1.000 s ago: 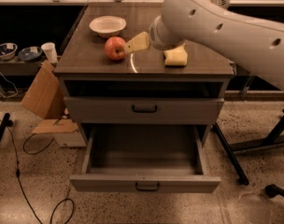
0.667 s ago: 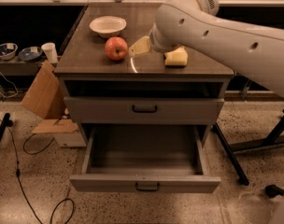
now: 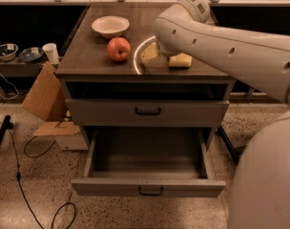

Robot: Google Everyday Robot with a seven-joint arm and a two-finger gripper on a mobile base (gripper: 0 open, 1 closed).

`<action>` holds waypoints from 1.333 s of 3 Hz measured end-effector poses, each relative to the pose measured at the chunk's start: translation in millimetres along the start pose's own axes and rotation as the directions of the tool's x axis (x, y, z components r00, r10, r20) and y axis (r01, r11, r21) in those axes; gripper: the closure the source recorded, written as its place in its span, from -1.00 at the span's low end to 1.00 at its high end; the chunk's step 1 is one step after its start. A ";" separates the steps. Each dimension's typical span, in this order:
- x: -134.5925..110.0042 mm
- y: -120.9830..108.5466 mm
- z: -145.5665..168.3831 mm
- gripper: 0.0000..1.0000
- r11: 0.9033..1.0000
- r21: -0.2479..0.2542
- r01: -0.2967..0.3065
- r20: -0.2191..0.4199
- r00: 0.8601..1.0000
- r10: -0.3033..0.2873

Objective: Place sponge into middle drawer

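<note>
1. The sponge (image 3: 180,60) lies on the counter (image 3: 88,56) towards its near right edge, partly under the white arm (image 3: 221,42).
2. The gripper (image 3: 150,53) sits low over the counter, between the sponge and the red apple (image 3: 119,48).
3. A white bowl (image 3: 110,26) stands just beyond the apple.
4. The middle drawer (image 3: 183,187) is pulled out, its grey floor showing, below a closed drawer front (image 3: 107,112).

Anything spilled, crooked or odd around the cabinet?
Nothing stands out. The sponge lies flat on the cabinet top beside the claw, apple and bowl sit upright, and the middle drawer is pulled out squarely. Loose cardboard leans left of the cabinet.
</note>
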State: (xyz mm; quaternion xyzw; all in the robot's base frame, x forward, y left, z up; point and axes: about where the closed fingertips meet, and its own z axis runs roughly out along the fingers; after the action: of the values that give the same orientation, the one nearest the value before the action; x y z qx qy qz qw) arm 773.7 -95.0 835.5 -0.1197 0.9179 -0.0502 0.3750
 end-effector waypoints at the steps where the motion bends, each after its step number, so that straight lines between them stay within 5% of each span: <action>1: 7.1 -20.8 14.1 -1.00 0.998 0.061 0.001 -0.029 1.000 0.001; 3: 11.1 -48.8 4.8 -0.24 0.998 0.056 -0.033 -0.049 0.998 0.036; 4: 9.6 -68.2 -26.8 0.23 0.998 -0.010 -0.055 -0.035 0.998 0.054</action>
State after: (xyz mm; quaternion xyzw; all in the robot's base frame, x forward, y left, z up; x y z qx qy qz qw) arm 760.7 -163.3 860.5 -0.0957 0.9274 -0.0370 0.3597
